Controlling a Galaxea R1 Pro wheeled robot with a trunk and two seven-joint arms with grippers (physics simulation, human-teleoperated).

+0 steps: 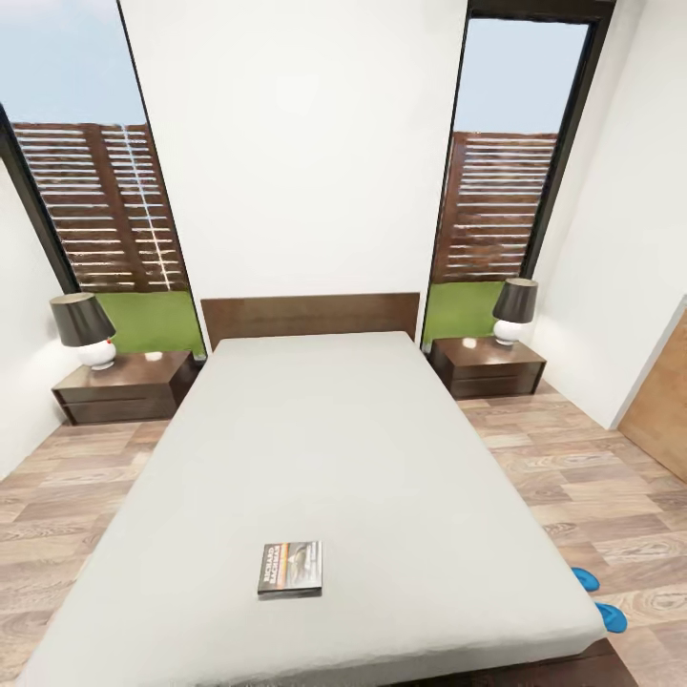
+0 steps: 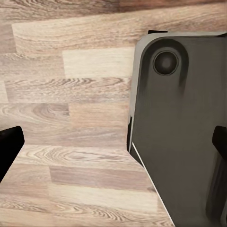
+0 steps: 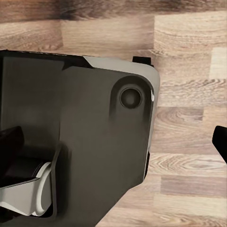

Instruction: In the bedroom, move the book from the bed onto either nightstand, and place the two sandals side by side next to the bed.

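Observation:
The book [image 1: 290, 569], a thin dark paperback, lies flat on the pale mattress of the bed [image 1: 315, 448] near its foot end, close to me. Two blue sandals [image 1: 585, 578] [image 1: 611, 617] lie on the wood floor by the bed's right side, one behind the other and partly hidden by the mattress edge. A dark brown nightstand [image 1: 124, 386] stands left of the headboard and another nightstand [image 1: 487, 367] right of it. In the wrist views my left gripper [image 2: 113, 151] and right gripper [image 3: 113, 142] hang open over the floor beside my dark base, holding nothing.
Each nightstand carries a lamp [image 1: 86, 329] [image 1: 513, 310] with a dark shade on a white foot. Tall windows flank the headboard. Wood floor runs along both sides of the bed, and a wooden panel [image 1: 663, 401] stands at the right wall.

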